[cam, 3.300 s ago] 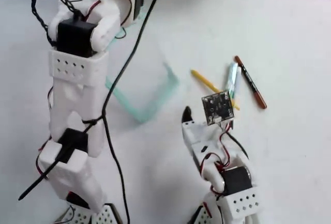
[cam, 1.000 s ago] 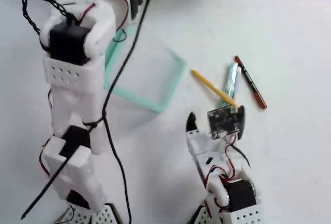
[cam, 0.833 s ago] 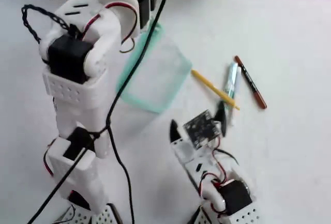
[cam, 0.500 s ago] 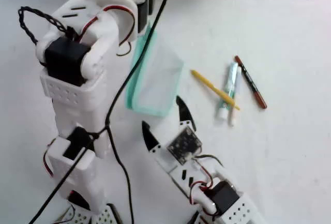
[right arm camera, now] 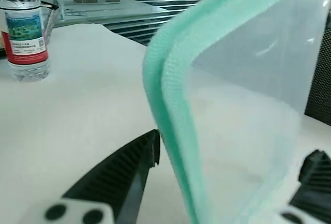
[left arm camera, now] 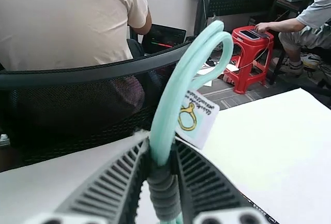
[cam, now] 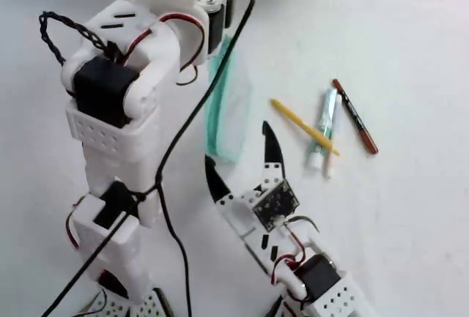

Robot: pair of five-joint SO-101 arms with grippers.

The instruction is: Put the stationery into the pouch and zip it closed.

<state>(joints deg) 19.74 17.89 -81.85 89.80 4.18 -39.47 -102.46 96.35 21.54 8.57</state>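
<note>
Pouch (cam: 226,105), clear with teal edging, stands on edge, its strap loop clamped tight in my left pincer (left arm camera: 161,149). My right pincer (cam: 237,143) gapes wide around its lower corner. Pencil (cam: 302,127), pen (cam: 322,128) and marker (cam: 355,116) lie near its outer finger.

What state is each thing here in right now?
Pouch: held up on edge, nothing visible inside.
Left gripper: fingers shut on the pouch's strap loop.
Right gripper: fingers open, straddling the pouch's corner.
Pencil: lying loose on the table.
Pen: lying loose, crossing the pencil.
Marker: lying loose.
Bottle: upright.
</note>
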